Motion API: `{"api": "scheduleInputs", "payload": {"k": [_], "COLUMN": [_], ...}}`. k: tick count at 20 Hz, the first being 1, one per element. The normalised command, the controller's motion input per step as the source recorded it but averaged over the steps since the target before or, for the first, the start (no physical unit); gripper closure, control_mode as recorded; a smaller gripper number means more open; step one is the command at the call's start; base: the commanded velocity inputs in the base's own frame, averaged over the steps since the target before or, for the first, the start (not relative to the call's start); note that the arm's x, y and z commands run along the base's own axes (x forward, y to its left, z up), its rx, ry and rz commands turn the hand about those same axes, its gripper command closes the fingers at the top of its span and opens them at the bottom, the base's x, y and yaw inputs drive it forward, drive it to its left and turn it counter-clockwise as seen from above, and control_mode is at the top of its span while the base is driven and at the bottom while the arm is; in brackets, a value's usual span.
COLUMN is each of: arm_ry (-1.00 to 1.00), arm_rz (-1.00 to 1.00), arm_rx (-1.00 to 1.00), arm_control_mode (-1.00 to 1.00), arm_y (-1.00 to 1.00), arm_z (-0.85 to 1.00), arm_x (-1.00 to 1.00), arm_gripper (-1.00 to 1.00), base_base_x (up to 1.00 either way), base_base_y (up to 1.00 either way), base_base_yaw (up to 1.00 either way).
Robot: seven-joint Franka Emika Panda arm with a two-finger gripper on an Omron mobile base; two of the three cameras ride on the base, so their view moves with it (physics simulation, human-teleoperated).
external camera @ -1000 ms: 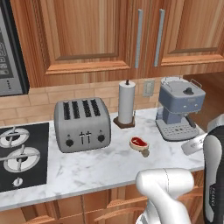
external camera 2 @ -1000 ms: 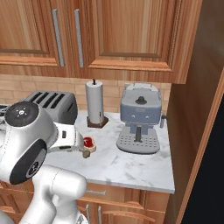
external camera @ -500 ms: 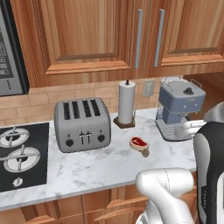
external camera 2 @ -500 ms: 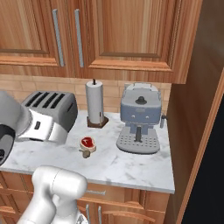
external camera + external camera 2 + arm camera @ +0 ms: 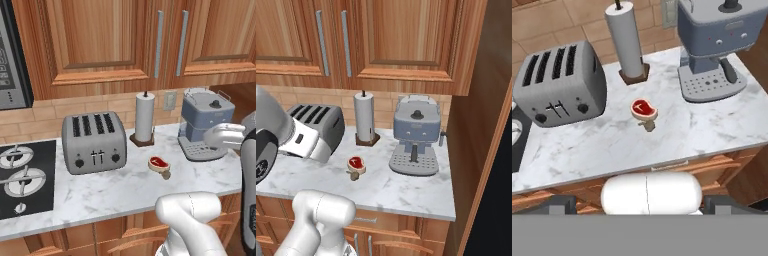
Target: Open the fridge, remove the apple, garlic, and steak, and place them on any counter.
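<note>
Hovering above the surface (image 5: 587,145), gripper (image 5: 640,212) released and empty, its tips barely showing at the bottom of the hand view.

- Steak (image 5: 643,108): delivered; flat on the marble, ahead of and below the gripper.
- Garlic (image 5: 648,125): delivered; touching or just beside the steak's near side.
- Apple: none seen on the marble; judged outstanding.
- Fridge: likely the dark mass (image 5: 496,200) past the wooden end panel, off to the gripper's right.

Room:
- Toaster (image 5: 559,82) left, paper-towel roll (image 5: 628,40) behind, coffee machine (image 5: 712,47) right.
- Bare marble around the pair and toward the front edge; right edge ends just past the coffee machine.
</note>
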Motion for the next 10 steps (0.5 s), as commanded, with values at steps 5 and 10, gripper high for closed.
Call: {"api": "scheduleInputs", "payload": {"k": [5, 10], "arm_ry": [-0.11, -0.10], "arm_rz": [0.01, 0.00], "arm_rx": [0.09, 0.00], "arm_control_mode": [-1.00, -1.00], "arm_y": [0.04, 0.22], "arm_z": [0.01, 0.11], "arm_x": [-0.12, -0.03], "arm_gripper": [-1.00, -1.00], "base_base_x": [0.00, 0.00], "base_base_y": [0.00, 0.00], "base_base_yaw": [0.00, 0.00]}}
